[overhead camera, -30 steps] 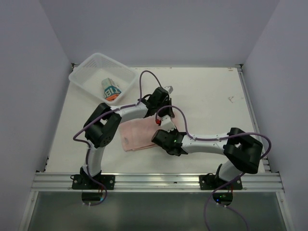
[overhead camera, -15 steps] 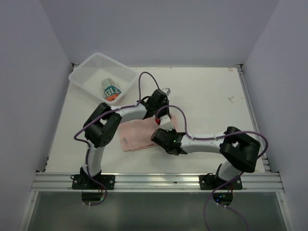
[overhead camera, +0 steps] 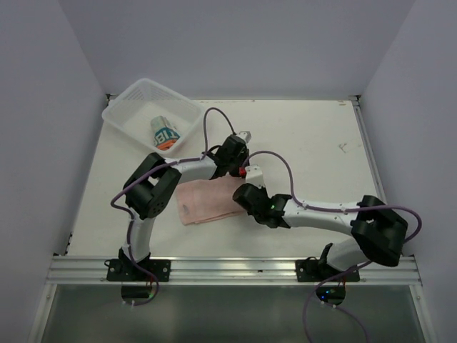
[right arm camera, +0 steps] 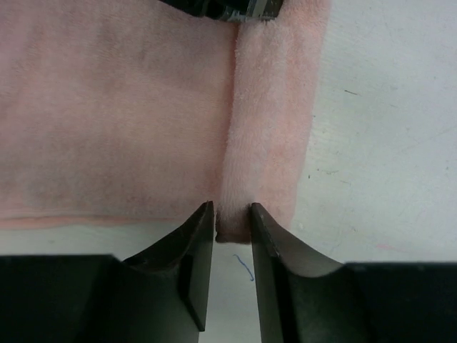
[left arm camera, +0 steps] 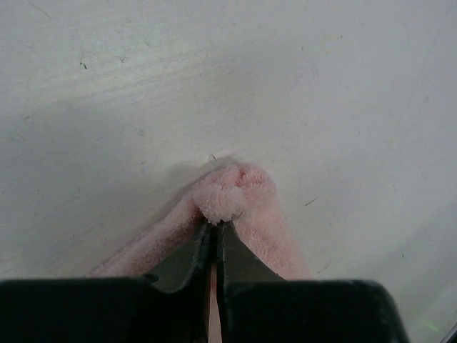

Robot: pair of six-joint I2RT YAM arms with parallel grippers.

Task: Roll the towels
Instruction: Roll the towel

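The pale pink towel [overhead camera: 203, 200] lies on the table in front of the arms, its right end folded over into a narrow roll [right arm camera: 264, 114]. My left gripper [left arm camera: 216, 227] is shut on the far end of that roll [left arm camera: 230, 193]. My right gripper [right arm camera: 232, 223] is opening at the near end of the roll, at the towel's front edge. In the top view both gripper heads [overhead camera: 246, 187] meet over the towel's right end. The printed white and teal towel [overhead camera: 165, 133] lies rolled in the basket.
The white mesh basket [overhead camera: 136, 107] stands at the table's back left corner. Purple cables [overhead camera: 285, 171] loop over both arms. The table's metal rail [overhead camera: 228, 270] runs along the near edge.
My right arm has swung so its elbow lies further right and its gripper sits higher on the towel's right end. The left gripper has shifted slightly. The towel's right edge has been folded further left.
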